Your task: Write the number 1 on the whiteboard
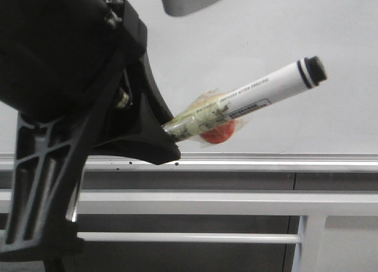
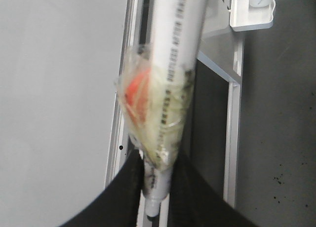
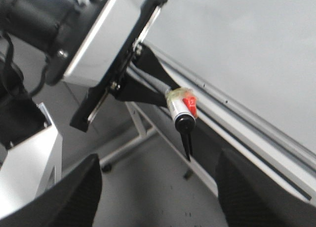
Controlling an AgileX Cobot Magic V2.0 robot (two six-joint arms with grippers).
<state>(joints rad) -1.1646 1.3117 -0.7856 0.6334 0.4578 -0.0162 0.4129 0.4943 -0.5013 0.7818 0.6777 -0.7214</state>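
- Gripping the marker pen (image 1: 248,103) by one end, the left gripper (image 1: 168,136) is standing closed on the barrel, with its dark fingers (image 2: 129,187) pinching either side in the left wrist view.
- Jutting out from that claw, the pen is sitting slanted, its black butt end pointing up and away; I judge the cap is off, but no ink is going down yet.
- Riding just past the fingertips, a red ball (image 1: 218,132) is bound to the barrel under clear tape (image 2: 158,123), probably to give the claw a firmer hold.
- Spreading behind and above the claw, the whiteboard (image 1: 283,35) is showing plain and glossy; I am finding no number 1 on the part visible.
- Running just under the claw, the silver rail (image 1: 277,161) is edging the board, with grey frame bars (image 1: 236,202) below it.
- Moving in toward the pen, the right gripper (image 3: 158,187) is holding its fingers wide and gripping nothing.
- Lying below the frame, a dark floor (image 3: 158,163) is showing.
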